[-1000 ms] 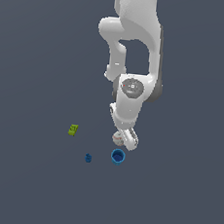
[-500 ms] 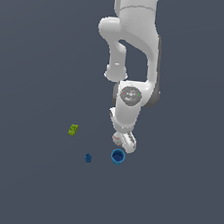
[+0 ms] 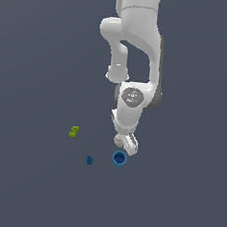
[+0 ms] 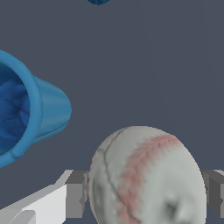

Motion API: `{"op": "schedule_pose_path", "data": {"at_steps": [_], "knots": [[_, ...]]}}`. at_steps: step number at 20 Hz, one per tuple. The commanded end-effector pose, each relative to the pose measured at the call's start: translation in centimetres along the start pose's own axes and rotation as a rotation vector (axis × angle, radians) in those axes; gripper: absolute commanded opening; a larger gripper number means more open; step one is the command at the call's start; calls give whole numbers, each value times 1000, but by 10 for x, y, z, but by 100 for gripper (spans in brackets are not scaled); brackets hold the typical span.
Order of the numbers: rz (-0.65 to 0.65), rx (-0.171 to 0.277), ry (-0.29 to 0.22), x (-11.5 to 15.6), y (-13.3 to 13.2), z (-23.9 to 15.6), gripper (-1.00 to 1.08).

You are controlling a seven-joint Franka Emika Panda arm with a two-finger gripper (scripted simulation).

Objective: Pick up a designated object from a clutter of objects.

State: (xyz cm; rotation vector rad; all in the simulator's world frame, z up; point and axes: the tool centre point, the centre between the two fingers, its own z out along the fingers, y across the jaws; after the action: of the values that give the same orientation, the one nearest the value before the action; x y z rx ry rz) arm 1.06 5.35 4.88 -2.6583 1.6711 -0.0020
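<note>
With the gripper (image 4: 144,192) low over the clutter, key relation: baseball (image 4: 146,175) directly between the two fingers (image 4: 74,194), one pad on each side
Jaw state: open about ball-wide, pads at or very near the leather; firm hold not confirmed
Ball location: on the floor just beside the blue cup (image 3: 119,159), apart from it
Ball surface: round, off-white, scuffed, faint red stitching
Cup: smooth, flared rim, standing upright
Farther off: tiny dark blue piece (image 3: 89,159), yellow-green block (image 3: 74,131)
</note>
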Motion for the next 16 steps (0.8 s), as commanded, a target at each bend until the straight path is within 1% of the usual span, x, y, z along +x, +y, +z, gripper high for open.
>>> {"op": "schedule_pose_path", "data": {"at_steps": [1,8,12,16], "knots": [[0,0,0,0,0,0,-100],[1,0,0,6,-3,-18,-100],[1,-1,0,13,-7,-40,-100],[2,-1,1,24,-12,-70,-100]]}}
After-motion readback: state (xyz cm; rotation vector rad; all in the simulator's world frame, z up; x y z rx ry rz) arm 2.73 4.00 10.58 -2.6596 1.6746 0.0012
